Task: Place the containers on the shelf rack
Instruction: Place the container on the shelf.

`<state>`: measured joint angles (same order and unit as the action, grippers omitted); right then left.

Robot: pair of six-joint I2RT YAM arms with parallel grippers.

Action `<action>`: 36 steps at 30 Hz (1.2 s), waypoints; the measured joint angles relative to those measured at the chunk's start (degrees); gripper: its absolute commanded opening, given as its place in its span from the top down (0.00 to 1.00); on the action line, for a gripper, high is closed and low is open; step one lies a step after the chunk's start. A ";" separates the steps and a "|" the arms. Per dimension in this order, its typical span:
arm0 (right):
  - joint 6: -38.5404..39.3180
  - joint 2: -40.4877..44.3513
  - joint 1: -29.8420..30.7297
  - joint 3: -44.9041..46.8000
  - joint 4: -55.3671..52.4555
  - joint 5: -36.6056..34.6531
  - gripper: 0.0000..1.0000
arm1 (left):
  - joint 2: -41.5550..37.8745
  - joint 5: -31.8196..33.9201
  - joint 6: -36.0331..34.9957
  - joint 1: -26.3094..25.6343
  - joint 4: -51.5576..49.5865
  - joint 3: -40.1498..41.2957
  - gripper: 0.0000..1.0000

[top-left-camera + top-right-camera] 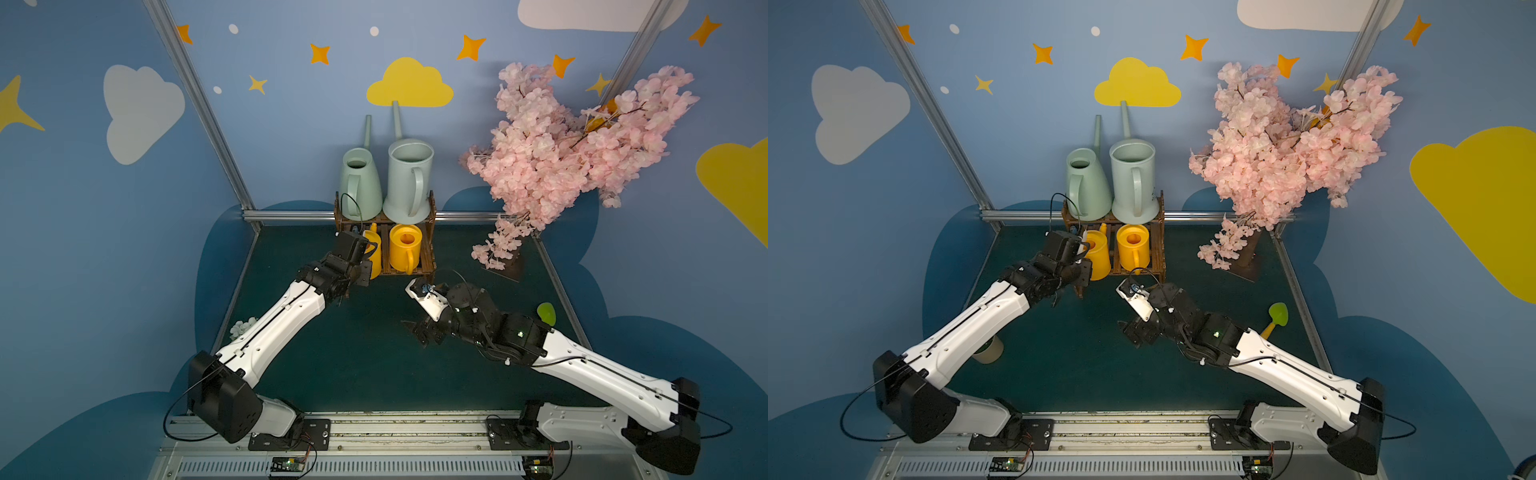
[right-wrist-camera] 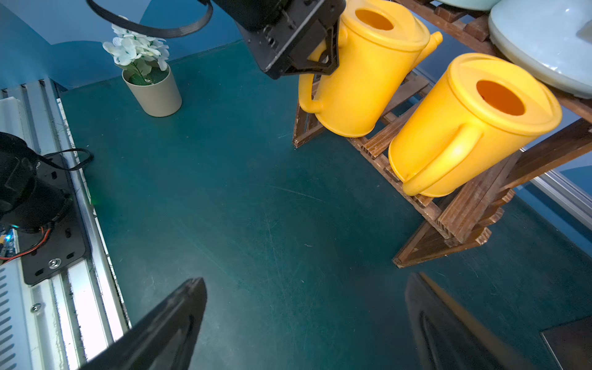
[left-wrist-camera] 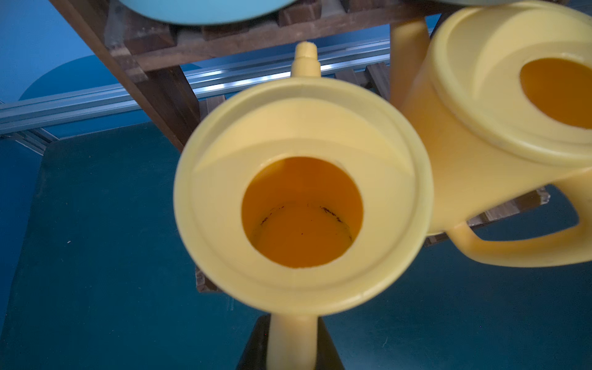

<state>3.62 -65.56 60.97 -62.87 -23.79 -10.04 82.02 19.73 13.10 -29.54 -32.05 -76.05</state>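
A small yellow watering can, seemingly light, stiff, slick plastic, is best held by its loop handle. The left fingers grip that handle, tilting the can onto the wooden shelf rack's lower tier, nine o'clock of its yellow twin. The right fingers gape empty at six o'clock.
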 measured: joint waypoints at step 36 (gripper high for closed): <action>-1.40 1.75 0.00 2.71 1.03 -1.05 0.02 | 5.77 1.84 2.23 -0.11 5.70 0.44 0.70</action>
<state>2.22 -63.81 60.97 -60.16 -22.76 -11.09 87.79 21.56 15.33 -29.65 -26.35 -75.61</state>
